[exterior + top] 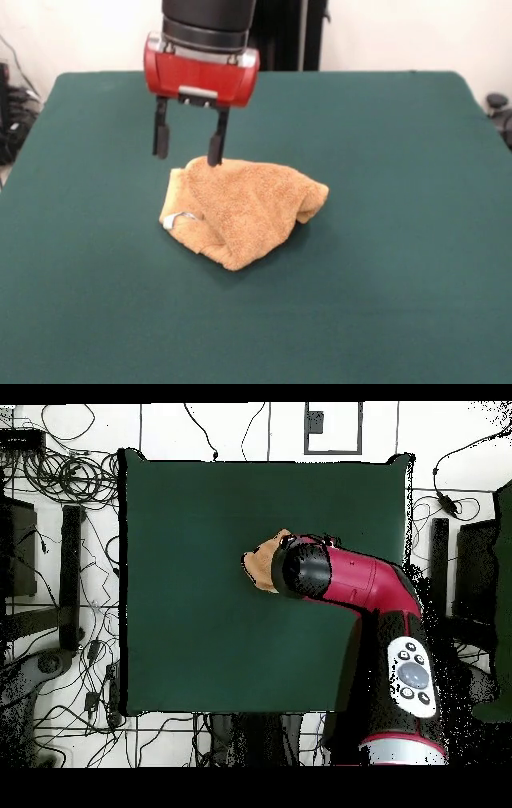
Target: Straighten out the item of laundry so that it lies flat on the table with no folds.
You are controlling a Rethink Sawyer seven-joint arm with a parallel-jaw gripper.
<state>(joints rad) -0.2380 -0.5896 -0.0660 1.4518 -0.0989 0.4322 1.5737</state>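
Note:
The orange-tan terry towel lies crumpled in a folded heap near the middle of the dark green table, with a small white tag at its left front. My gripper hangs just above the heap's far left edge, its two black fingers apart and empty; one fingertip is about at the cloth. In the overhead view my arm covers most of the towel, and the gripper is hidden under it.
Cables and stands lie on the floor around the table. Dark equipment stands beyond the table's left edge in the front view.

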